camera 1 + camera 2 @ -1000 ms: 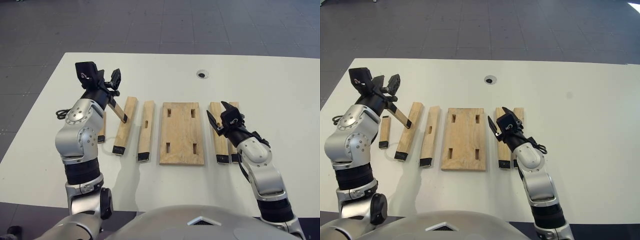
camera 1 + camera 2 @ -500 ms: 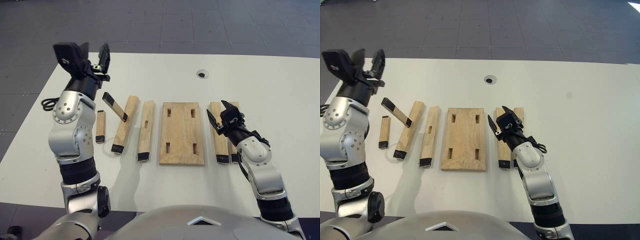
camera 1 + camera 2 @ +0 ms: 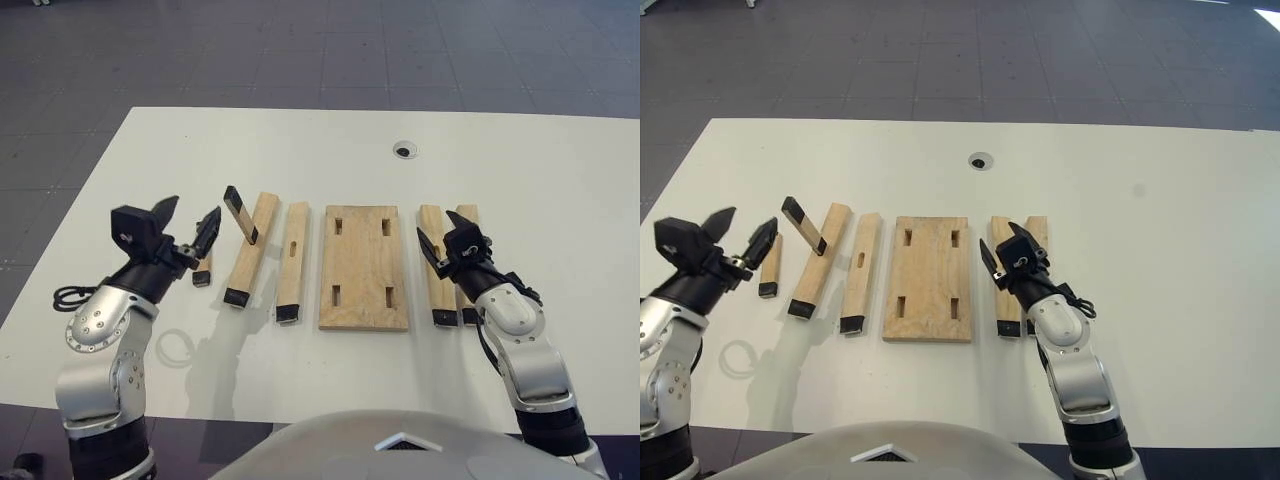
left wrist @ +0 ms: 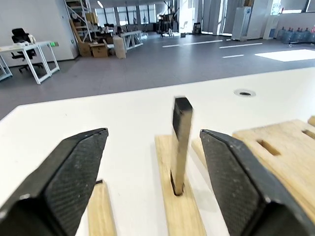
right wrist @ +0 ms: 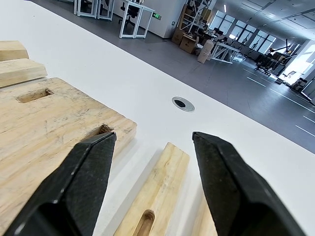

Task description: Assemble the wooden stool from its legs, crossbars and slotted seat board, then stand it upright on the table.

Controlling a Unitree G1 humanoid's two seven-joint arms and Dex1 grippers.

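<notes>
Both your grippers are released; the stool lies unassembled.
Left of centre, the left gripper [image 3: 195, 212] gapes beside a crossbar [image 3: 240, 214] that stands tilted in a leg [image 3: 250, 255] slot. The seat board [image 3: 364, 265] lies mid-frame. The spread right gripper [image 3: 437, 225] partly hides two legs [image 3: 432, 270].

Seat board [image 3: 364, 266] lies flat on the table [image 3: 560, 170]; a crossbar [image 3: 240, 215] stands tilted, seemingly slotted into one leg [image 3: 250, 255], near the spread left pincer [image 3: 190, 222].
</notes>
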